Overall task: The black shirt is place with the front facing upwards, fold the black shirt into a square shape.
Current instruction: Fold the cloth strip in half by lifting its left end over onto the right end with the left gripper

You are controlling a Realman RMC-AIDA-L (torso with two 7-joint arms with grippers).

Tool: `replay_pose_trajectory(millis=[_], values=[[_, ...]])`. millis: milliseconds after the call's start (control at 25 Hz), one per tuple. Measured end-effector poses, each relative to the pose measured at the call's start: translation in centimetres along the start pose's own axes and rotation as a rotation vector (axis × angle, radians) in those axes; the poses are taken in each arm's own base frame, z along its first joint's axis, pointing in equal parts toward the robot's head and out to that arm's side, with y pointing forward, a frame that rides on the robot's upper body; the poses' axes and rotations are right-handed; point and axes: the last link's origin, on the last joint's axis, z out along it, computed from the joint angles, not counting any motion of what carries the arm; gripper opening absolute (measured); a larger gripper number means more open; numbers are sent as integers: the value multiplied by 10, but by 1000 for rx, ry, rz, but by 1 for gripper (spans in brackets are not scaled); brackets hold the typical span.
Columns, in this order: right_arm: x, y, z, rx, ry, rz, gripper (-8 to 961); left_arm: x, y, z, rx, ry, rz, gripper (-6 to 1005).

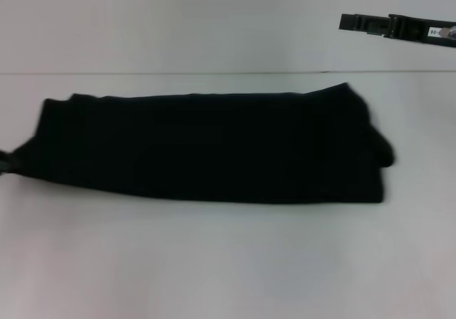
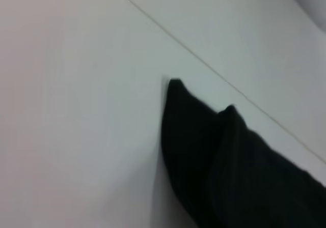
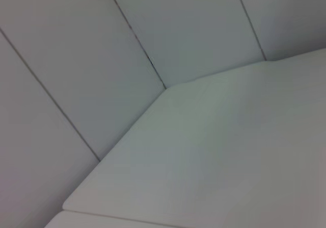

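At nine o'clock in the head view, the left gripper (image 1: 7, 164) meets the left end of the black soft-fabric shirt (image 1: 214, 148), only a sliver of it in frame; its fingers grip the cloth. The right gripper (image 1: 399, 27) hangs raised at two o'clock, well apart from the garment (its opening unclear). The shirt lies on the white table (image 1: 228, 262) as a long band running nine to three o'clock, lettering hidden, apparently ready for an end-to-end fold into a square.
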Motion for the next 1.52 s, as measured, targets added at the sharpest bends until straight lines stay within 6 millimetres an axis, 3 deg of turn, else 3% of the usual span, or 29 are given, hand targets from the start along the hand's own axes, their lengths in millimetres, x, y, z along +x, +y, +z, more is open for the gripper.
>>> replay_pose_trajectory(millis=[240,440,520,640,760,840,1000,1120,1200,1240,1280,1440,1520], values=[[4,1,3,1,-28,29,908,3,-43,-49,46,96,-36,29],[5,0,4,9,-39,37,908,3,-59,-75,73,116,-40,29],[5,0,3,8,-47,41,908,5,-49,-79,1,116,-34,30],[6,-1,1,1,-59,48,909,9,-7,-72,-234,105,23,30],[9,-4,-4,-1,-81,55,902,6,48,-45,-444,42,91,30],[10,-8,-10,4,-97,63,898,-2,93,-15,-566,-22,149,30],[11,-22,-39,1,-129,77,895,-32,173,38,-727,-126,253,30],[11,-26,-52,-7,-144,83,895,-59,219,75,-778,-195,304,30],[12,-33,-69,-10,-166,80,894,-73,237,96,-782,-217,317,30],[12,-33,-69,-10,-166,80,894,-73,237,96,-782,-217,317,30],[12,-35,-74,-7,-173,76,894,-96,245,124,-744,-222,293,30],[12,-39,-82,2,-182,54,895,-139,234,160,-598,-154,188,38],[14,-41,-84,10,-175,47,895,-148,231,163,-592,-132,178,55]])
